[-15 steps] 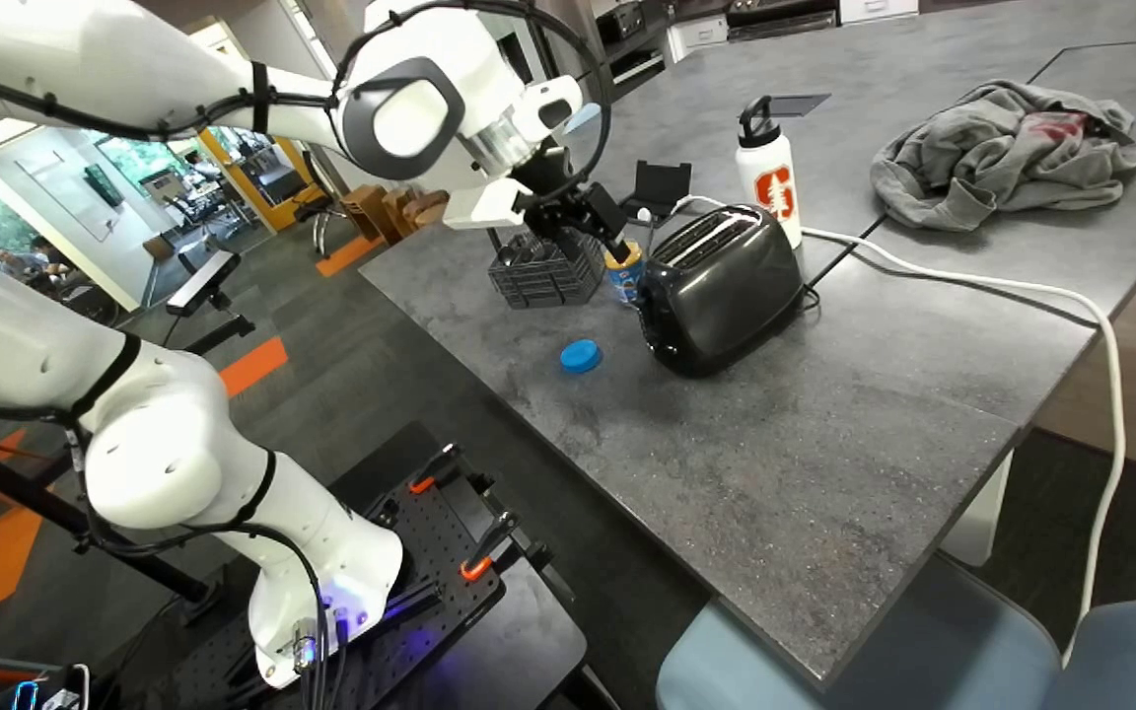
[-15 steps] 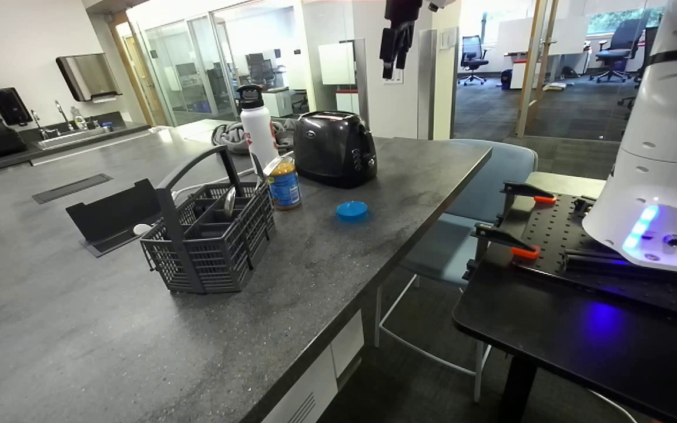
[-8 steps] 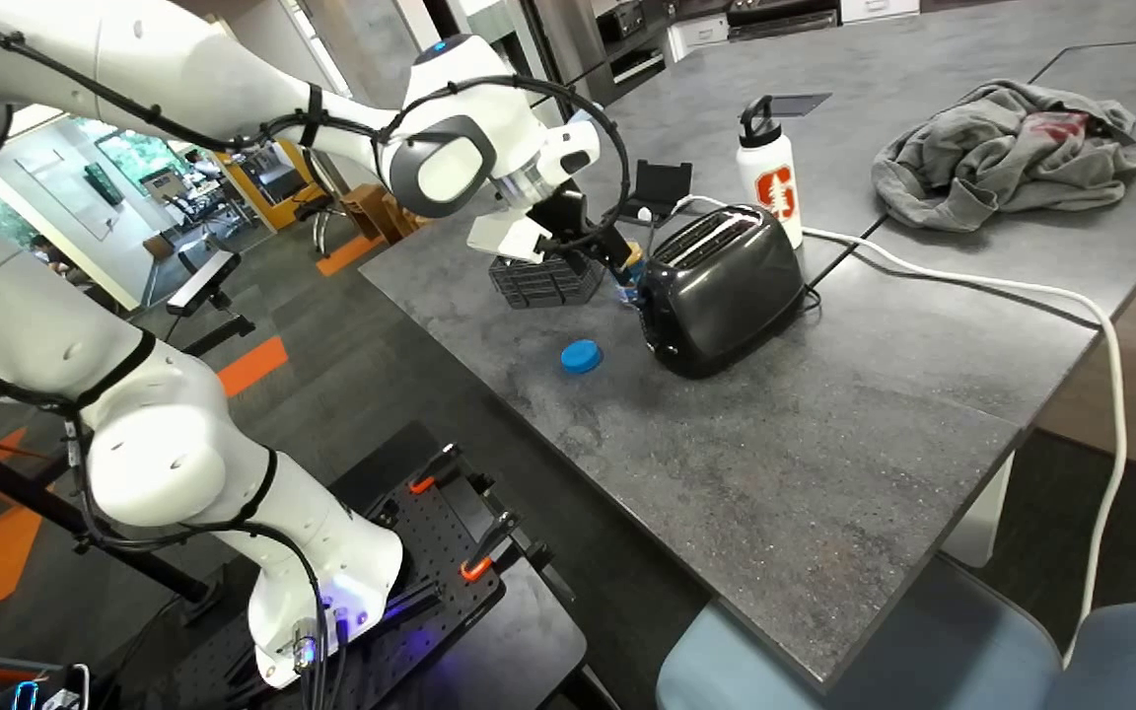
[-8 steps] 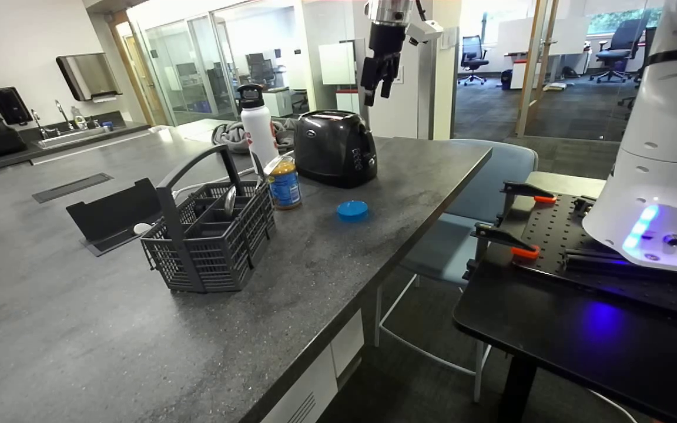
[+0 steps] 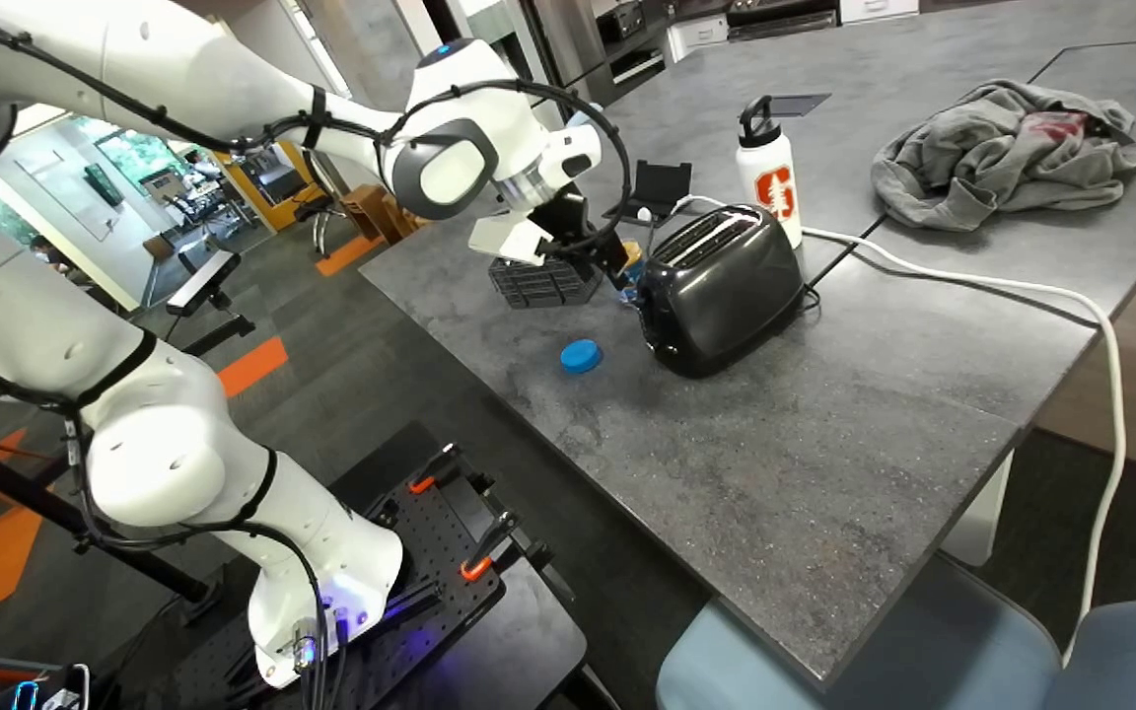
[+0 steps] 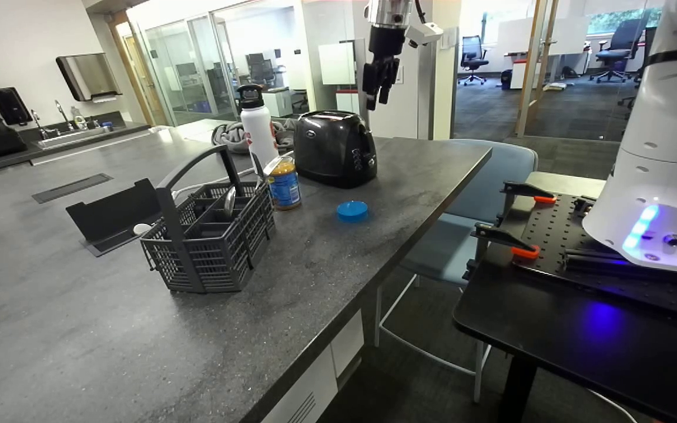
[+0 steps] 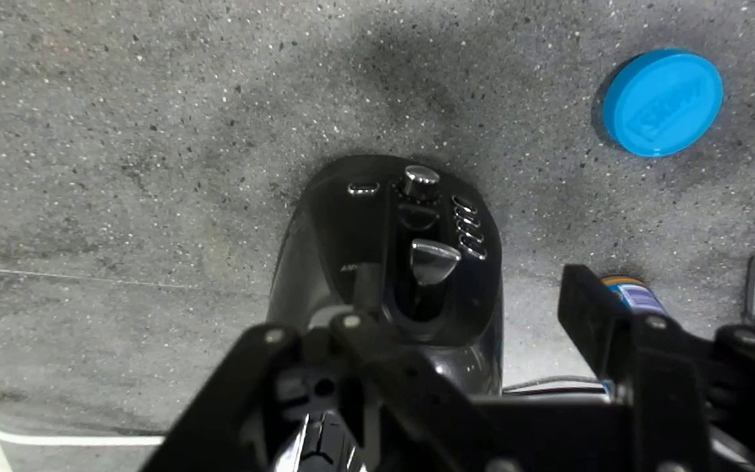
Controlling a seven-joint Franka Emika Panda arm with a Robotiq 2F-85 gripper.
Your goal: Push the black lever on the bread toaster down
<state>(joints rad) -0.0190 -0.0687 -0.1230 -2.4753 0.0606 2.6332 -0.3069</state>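
Lighting bright and diffuse, with bright windows [image 6: 603, 23] at far right in an exterior view. A pale sheen crosses the table [image 6: 109, 346]; the glossy toaster [image 5: 731, 296] carries highlights; a violet glow marks the black stand [image 6: 526, 346]. Wrist view: soft shadow at the blue lid [image 7: 662, 101], table speckle sharp, near parted jaws dark and out of focus.

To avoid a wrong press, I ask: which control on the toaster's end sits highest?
The black lever; the round silver knob and the oval buttons all sit lower.
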